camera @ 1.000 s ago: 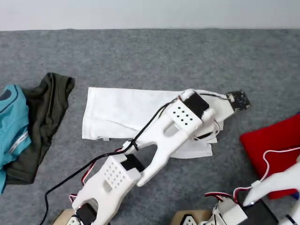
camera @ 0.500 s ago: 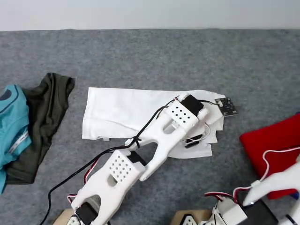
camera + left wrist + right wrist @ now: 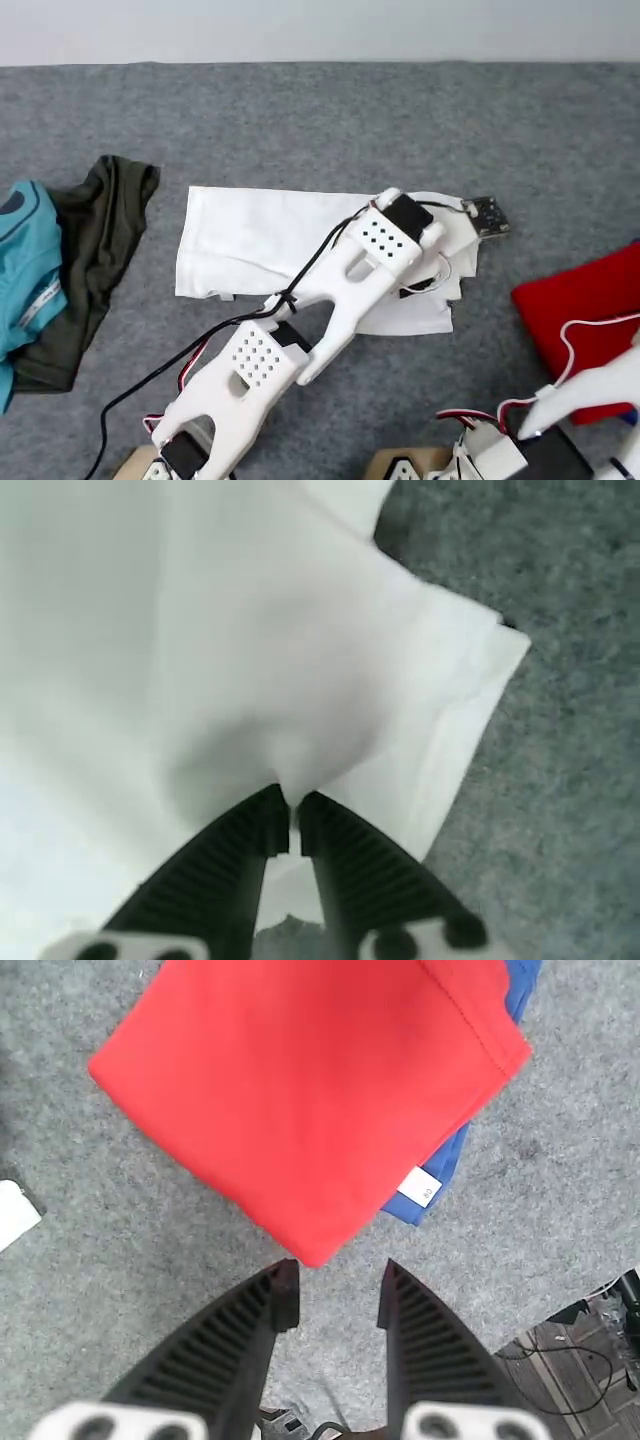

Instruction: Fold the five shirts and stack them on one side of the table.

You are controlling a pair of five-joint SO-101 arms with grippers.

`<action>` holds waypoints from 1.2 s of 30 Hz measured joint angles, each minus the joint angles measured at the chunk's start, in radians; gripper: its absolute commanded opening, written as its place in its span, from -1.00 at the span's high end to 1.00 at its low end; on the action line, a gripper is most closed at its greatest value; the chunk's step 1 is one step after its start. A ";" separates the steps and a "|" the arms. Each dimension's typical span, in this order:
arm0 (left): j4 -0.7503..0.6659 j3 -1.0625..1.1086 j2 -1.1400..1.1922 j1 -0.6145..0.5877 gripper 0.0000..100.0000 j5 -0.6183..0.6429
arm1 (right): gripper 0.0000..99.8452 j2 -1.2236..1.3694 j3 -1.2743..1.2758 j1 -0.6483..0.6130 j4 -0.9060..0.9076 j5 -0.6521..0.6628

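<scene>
Clutter sits on both sides of your work. A teal shirt (image 3: 25,265) lies on a dark olive shirt (image 3: 100,240) at one edge of the table, well apart from the rest. At the opposite edge a red shirt (image 3: 300,1090) lies folded on a blue shirt (image 3: 447,1173), of which you see just a strip and a corner.

Between them the white shirt (image 3: 255,240) lies spread out, long side across the table. Your left arm (image 3: 335,290) reaches over it from the near edge and hides much of its end toward the red shirt. A black cable (image 3: 185,355) trails along that arm.

Your left gripper (image 3: 293,815) is pinched together on the white shirt, and the cloth rises to a small peak at the tips. It seems to hold a doubled layer near a hemmed corner, though the close view does not settle that.

Your right gripper (image 3: 333,1295) has its jaws spread with nothing between them. It hangs over bare surface just beside the red shirt's nearest corner.

Everything rests on a grey, carpet-like cover (image 3: 330,120). A pale wall (image 3: 320,30) runs behind the far edge.
</scene>
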 measured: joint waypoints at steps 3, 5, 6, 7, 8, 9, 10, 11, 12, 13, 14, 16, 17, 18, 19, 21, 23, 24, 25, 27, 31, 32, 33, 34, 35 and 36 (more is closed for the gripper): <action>0.006 -0.081 0.000 -0.002 1.00 -0.006 | 0.71 0.000 0.000 0.000 0.000 0.000; 0.006 -0.129 0.000 -0.014 1.00 -0.008 | 0.71 0.000 0.000 0.000 0.000 0.000; 0.006 -0.150 0.000 -0.021 1.00 -0.008 | 0.71 0.000 0.000 0.000 0.000 0.000; 0.008 -0.167 0.000 -0.029 1.00 -0.011 | 0.71 0.000 0.000 0.000 0.000 0.000; 0.008 -0.181 0.000 -0.038 1.00 -0.012 | 0.71 0.000 0.000 0.000 0.000 0.000; 0.008 -0.189 0.000 -0.048 1.00 -0.012 | 0.71 0.000 0.000 0.000 0.000 0.000; 0.008 -0.193 0.000 -0.057 1.00 -0.012 | 0.71 0.000 0.000 0.000 0.000 0.000; 0.008 -0.196 0.000 -0.069 1.00 -0.012 | 0.71 0.000 0.000 0.000 0.000 0.000; 0.008 -0.196 0.000 -0.083 0.99 -0.017 | 0.71 0.000 0.000 0.000 0.000 0.000; 0.008 -0.196 0.000 -0.098 0.99 -0.023 | 0.71 0.000 0.000 0.000 0.000 0.000; 0.008 -0.196 0.000 -0.115 0.99 -0.031 | 0.71 0.000 0.000 0.000 0.000 0.000; 0.008 -0.196 0.000 -0.147 0.99 -0.040 | 0.71 0.000 0.015 0.000 0.000 -0.003; 0.003 -0.198 0.008 -0.163 0.99 -0.041 | 0.71 0.000 0.029 0.000 0.000 -0.003; -0.011 -0.199 0.021 -0.176 0.98 -0.041 | 0.71 0.000 0.044 0.000 0.000 -0.003; -0.021 -0.201 0.038 -0.190 0.95 -0.041 | 0.71 0.000 0.060 0.000 0.000 -0.003; -0.038 -0.201 0.074 -0.209 0.85 -0.041 | 0.71 0.000 0.089 0.000 0.000 -0.003; -0.046 -0.201 0.104 -0.224 0.76 -0.041 | 0.71 0.000 0.110 0.000 0.000 -0.003; -0.048 -0.201 0.117 -0.233 0.74 -0.041 | 0.71 0.000 0.118 0.000 0.000 -0.003; -0.048 -0.201 0.129 -0.239 0.74 -0.041 | 0.71 0.000 0.120 0.000 0.000 -0.003; -0.052 -0.201 0.140 -0.255 0.73 -0.041 | 0.71 0.000 0.121 0.000 0.000 -0.003; -0.052 -0.201 0.140 -0.264 0.73 -0.040 | 0.71 0.000 0.121 0.000 0.000 -0.003; -0.057 -0.201 0.140 -0.264 0.73 -0.040 | 0.71 0.000 0.121 0.000 0.000 -0.003; -0.060 -0.201 0.140 -0.264 0.73 -0.041 | 0.71 0.000 0.121 0.000 0.000 -0.003; -0.061 -0.201 0.140 -0.264 0.73 -0.041 | 0.71 0.000 0.121 0.000 0.000 -0.003; -0.061 -0.201 0.140 -0.264 0.74 -0.043 | 0.71 0.000 0.121 0.000 0.000 -0.003; -0.061 -0.201 0.140 -0.264 0.74 -0.043 | 0.71 0.000 0.121 0.000 0.000 -0.003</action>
